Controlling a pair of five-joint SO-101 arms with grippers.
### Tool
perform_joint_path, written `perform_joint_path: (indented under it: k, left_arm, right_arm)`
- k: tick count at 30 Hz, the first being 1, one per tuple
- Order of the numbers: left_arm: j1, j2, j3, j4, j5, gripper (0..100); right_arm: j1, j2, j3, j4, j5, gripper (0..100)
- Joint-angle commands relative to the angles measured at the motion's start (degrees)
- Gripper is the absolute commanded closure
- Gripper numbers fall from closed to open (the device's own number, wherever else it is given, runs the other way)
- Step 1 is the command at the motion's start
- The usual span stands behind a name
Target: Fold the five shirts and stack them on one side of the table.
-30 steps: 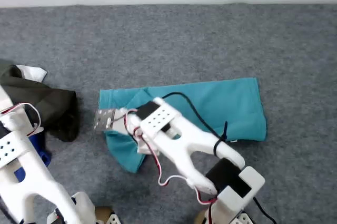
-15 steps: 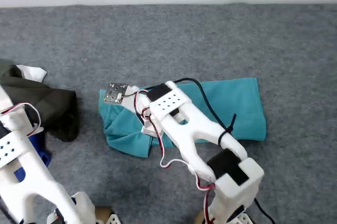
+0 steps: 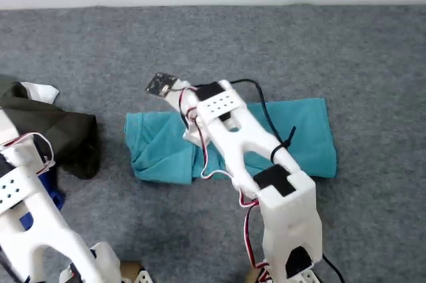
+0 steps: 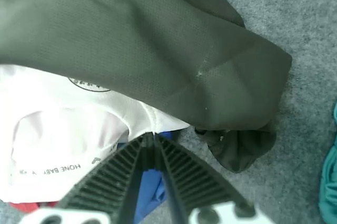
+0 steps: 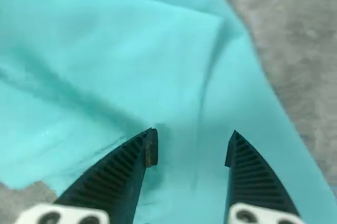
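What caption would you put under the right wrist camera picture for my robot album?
The right hand, open, hangs over the teal shirt lying on the gray table.

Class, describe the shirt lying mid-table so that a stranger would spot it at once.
Start at the grey table. Near its middle, under the right arm, the teal shirt lies flat. Unlike the dark green shirt bunched in the pile at the table's edge, it is bright and alone.
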Motion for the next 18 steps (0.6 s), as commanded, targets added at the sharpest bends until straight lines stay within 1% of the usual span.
perform_joint_path:
  k: [1,8,12,16,18]
  left_arm:
    - [-0.1,-1.8,-0.4,-1.1,0.2,99]
    - [-0.1,-1.8,-0.5,-1.1,0.2,99]
    - [0.0,-1.8,-0.5,-1.8,0.2,99]
    - [0.1,-1.8,-0.5,-2.4,0.2,99]
    - [0.1,-1.8,-0.5,-3.0,0.2,99]
  right_arm:
    - [0.5,-0.6,-7.3,6.0,-0.3,77.7]
    - [-2.2,-0.7,-16.3,21.8,3.3,77.8]
    - [-4.4,-1.0,-17.4,30.5,5.6,77.8]
    - [-5.7,-4.5,-16.4,32.2,5.7,77.9]
    - [-7.2,-6.5,-15.1,32.1,7.3,77.9]
